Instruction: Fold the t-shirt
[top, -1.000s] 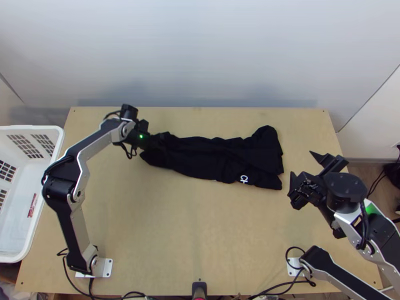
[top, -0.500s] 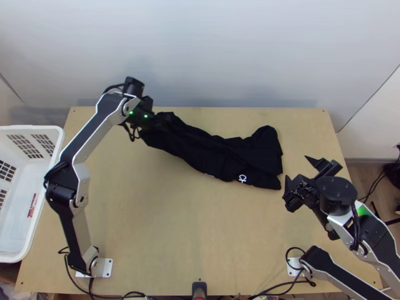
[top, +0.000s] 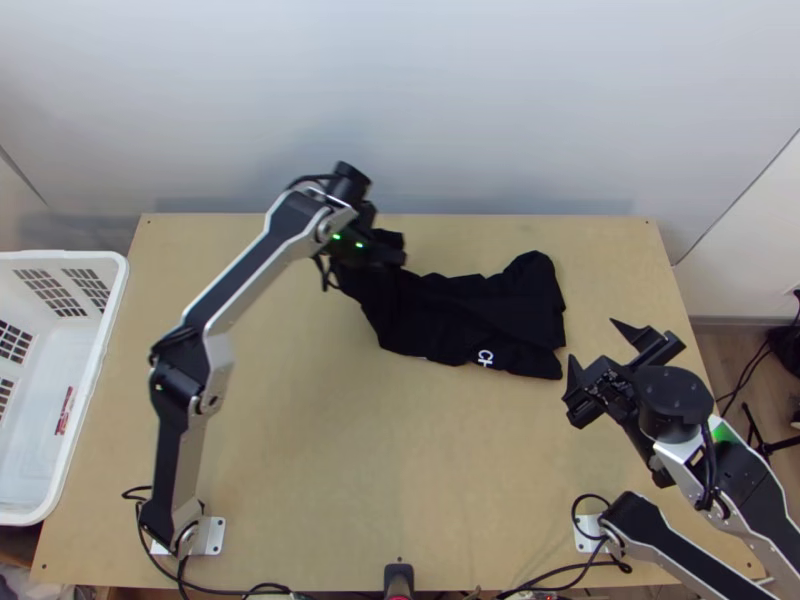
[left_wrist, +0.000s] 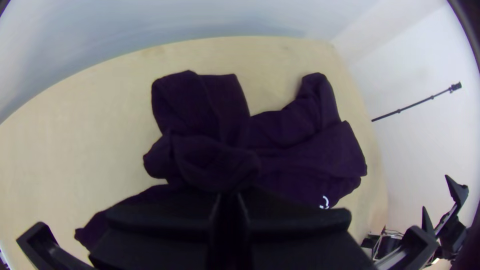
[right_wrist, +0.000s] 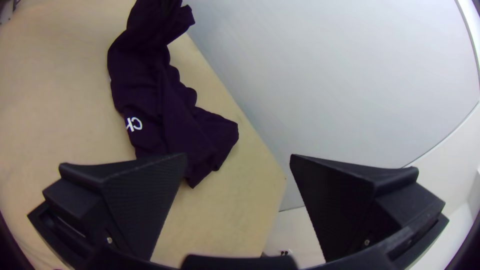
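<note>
I have my left gripper (left_wrist: 229, 197) closed on one end of the black t-shirt (top: 480, 310), raised over the table's far part, left of its middle. I take that lift as the way to carry the end without scuffing the cloth across the wood. The rest lies on the far half of the table (top: 400, 480), toward its right, gathered lengthwise into a long, creased band. Its resting end sits flat there, the white print (top: 487, 357) facing up, and its weight should anchor the shirt while the other end travels.

My right gripper (right_wrist: 238, 157) is wide and holds nothing. It waits over the table's right side, where it seems handy for pinning the resting end, yet out of the fold's way.

I judge this a fold across the band, partway through. Next I would lay the held end over the resting one, watching that the hanging slack doesn't bunch underneath. The white basket (top: 90, 380) stands at the table's left edge, perhaps for finished laundry.
</note>
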